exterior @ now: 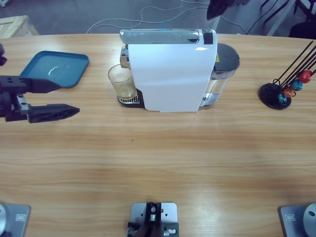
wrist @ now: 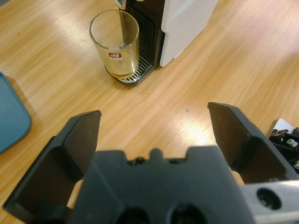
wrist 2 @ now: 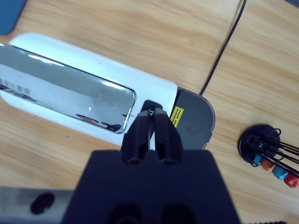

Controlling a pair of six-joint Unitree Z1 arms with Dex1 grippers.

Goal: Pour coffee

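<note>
Wooden counter (exterior: 163,158). White coffee machine (exterior: 170,74) stands at far middle, chrome lid on top, dark water tank behind. Blue tray (exterior: 54,68) at far left. Left pincer (exterior: 52,98) near tray, jaws wide apart, holding nothing, pointed toward machine. Right pincer (wrist 2: 150,135) above machine lid, jaws pressed together, nothing between them. Black capsule rack (exterior: 279,94) at far right, with blue, orange, red capsules. Clear glass (wrist: 115,44) on drip grate under spout; no stream falling in. Coffee (wrist: 119,72): none in glass yet.
</note>
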